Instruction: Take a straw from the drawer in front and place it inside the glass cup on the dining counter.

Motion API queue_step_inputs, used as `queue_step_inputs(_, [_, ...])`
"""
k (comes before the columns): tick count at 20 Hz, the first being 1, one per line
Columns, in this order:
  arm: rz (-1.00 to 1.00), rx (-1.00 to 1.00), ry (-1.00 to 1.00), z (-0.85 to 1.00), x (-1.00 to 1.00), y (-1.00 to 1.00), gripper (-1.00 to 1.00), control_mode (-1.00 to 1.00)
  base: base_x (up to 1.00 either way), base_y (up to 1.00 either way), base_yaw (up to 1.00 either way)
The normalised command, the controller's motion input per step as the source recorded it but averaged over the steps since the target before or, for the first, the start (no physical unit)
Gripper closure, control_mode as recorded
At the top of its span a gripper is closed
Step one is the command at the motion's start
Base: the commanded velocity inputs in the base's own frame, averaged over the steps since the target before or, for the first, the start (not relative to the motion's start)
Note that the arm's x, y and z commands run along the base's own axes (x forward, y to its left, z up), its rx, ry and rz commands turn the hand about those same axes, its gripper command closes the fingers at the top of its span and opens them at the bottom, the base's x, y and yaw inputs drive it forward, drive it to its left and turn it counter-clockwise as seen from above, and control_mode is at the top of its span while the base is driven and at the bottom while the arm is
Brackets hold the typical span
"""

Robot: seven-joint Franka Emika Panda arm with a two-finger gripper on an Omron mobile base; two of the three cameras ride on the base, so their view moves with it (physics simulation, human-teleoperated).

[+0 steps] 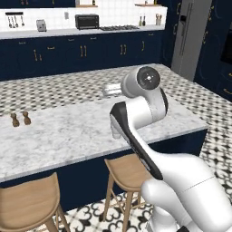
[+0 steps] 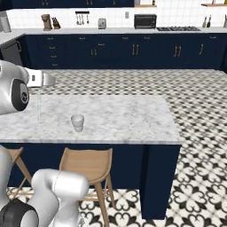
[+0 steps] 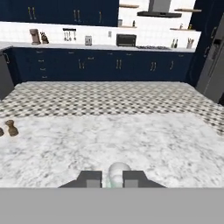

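Note:
My gripper (image 2: 40,88) hovers above the left part of the dining counter (image 2: 133,119), its hand showing to the left of my wrist in the left base view (image 1: 108,90). It is shut on the straw (image 2: 39,106), a faint pale stick hanging straight down toward the marble. The glass cup (image 2: 77,122) stands upright on the counter, to the right of the straw and apart from it. In the hand view the cup (image 3: 119,171) shows just beyond the gap between my fingertips (image 3: 112,180). The drawer is out of view.
Two brown shakers (image 1: 20,119) stand at the counter's left end. Wooden stools (image 2: 88,162) are tucked under its near edge. Beyond the patterned floor runs a navy cabinet wall with a toaster oven (image 2: 145,21), and a grey fridge (image 1: 190,36) stands at the right.

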Motion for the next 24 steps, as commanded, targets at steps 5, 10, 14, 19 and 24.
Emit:
queue_step_inputs(5, [0.0,0.0,0.0,0.0,0.0,0.0,1.0,1.0,1.0,0.04,0.04])
queue_step_inputs(10, [0.27,0.12,0.0,0.0,0.88,-0.21,1.0,-1.0,0.0,0.0,0.0])
queue_step_inputs(14, [0.51,0.18,0.0,-0.04,0.79,-0.34,1.0,-1.0,0.0,0.0,0.0])
queue_step_inputs(19, [0.6,0.19,0.0,-0.15,0.58,-0.17,1.0,-1.0,0.0,0.0,0.0])
queue_step_inputs(24, [0.59,0.14,0.0,-0.26,0.46,0.0,1.0,-1.0,0.0,0.0,0.0])
